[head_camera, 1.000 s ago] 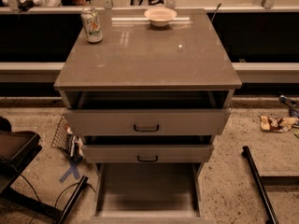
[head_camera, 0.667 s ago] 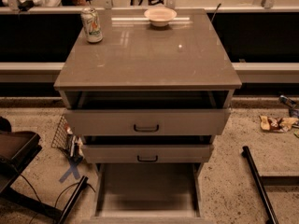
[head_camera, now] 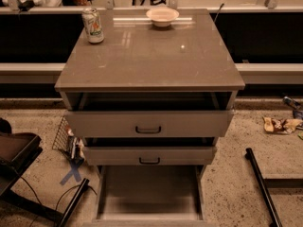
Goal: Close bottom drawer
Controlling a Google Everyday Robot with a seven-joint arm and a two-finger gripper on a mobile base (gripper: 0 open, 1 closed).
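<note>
One can [head_camera: 93, 25] stands far left on the cabinet top [head_camera: 151, 56], a bowl [head_camera: 162, 16] right of it. Below, the bottom drawer [head_camera: 149, 195] sits pulled farthest out toward you. Your gripper is out of view, so you cannot tell its opening.

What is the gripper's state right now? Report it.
Gripper: outside the camera view, so its state cannot be told.
Bottom drawer: open, with nothing touching it.

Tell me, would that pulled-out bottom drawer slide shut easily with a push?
The bottom drawer probably slides lightly: its tray looks empty. It seems rigid, so a push on its front should move it whole. It is pulled far out, so an off-centre push might skew it. The pincer is out of view.
</note>
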